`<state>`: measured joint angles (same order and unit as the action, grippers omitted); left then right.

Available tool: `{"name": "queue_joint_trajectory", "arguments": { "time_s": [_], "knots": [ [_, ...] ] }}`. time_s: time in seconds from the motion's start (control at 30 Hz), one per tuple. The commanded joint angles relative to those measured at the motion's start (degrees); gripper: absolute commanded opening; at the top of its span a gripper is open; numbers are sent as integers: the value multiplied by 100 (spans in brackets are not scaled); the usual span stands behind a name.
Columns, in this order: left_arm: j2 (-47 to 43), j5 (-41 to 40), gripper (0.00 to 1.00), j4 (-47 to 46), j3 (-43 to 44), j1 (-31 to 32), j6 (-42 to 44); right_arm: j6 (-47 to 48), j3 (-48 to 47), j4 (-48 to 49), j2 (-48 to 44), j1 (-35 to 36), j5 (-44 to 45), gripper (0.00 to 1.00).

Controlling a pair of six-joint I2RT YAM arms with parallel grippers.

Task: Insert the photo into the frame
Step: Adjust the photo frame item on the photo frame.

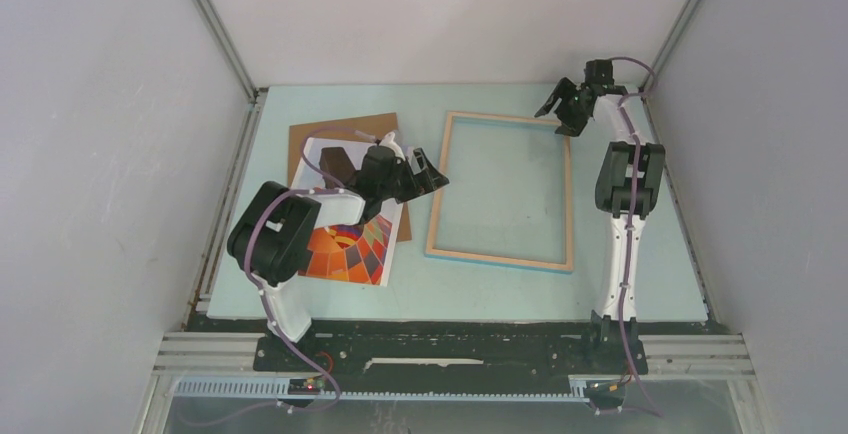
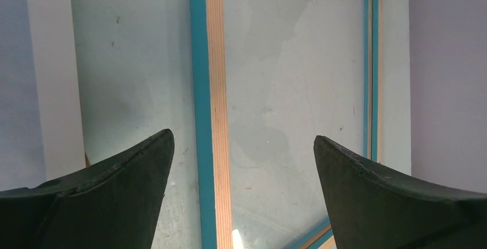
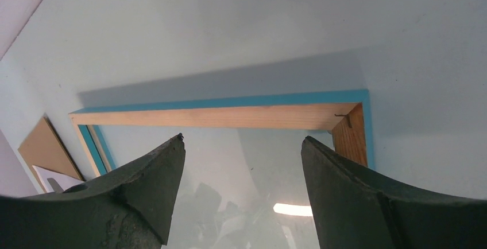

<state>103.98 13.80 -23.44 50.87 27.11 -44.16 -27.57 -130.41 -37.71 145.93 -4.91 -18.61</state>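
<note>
The photo (image 1: 355, 254) is found on a brown board (image 1: 345, 132) at the left of the counter (image 1: 640, 284), partly hidden by the left arm (image 1: 280, 239). The frame (image 1: 500, 257) lies just beside it, wood side up. The left fingers (image 2: 115, 186) and the right fingers (image 3: 356, 186) are held spread, empty. The photo is judged light, floppy and easily creased, best pinched at a free border.

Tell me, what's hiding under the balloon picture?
A brown board lies under the photo, poking out at its far edge. The rest is covered by the photo and the left arm.
</note>
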Motion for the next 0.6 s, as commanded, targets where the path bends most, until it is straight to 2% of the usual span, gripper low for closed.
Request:
{"name": "queue_joint_trajectory", "arguments": {
  "time_s": [0.0, 0.17, 0.27, 0.4, 0.57],
  "knots": [
    [-24, 75, 99, -56, 291, 40, 22, -28, 340, 124, -395, -34, -90, 82],
    [-379, 118, 100, -21, 168, 41, 229, 132, 538, 269, -985, 202, 11, 83],
    [-922, -110, 100, 431, 47, 45, 383, 243, 940, 384, -1528, 451, 384, 84],
    [-1976, -570, 100, 1474, -202, 18, 642, 161, 2163, 1115, -2458, 1006, 825, 84],
    [-3514, -1565, 100, 2516, -946, -162, 546, -354, 3234, 1906, -3013, 1874, 374, 83]
  ]
}}
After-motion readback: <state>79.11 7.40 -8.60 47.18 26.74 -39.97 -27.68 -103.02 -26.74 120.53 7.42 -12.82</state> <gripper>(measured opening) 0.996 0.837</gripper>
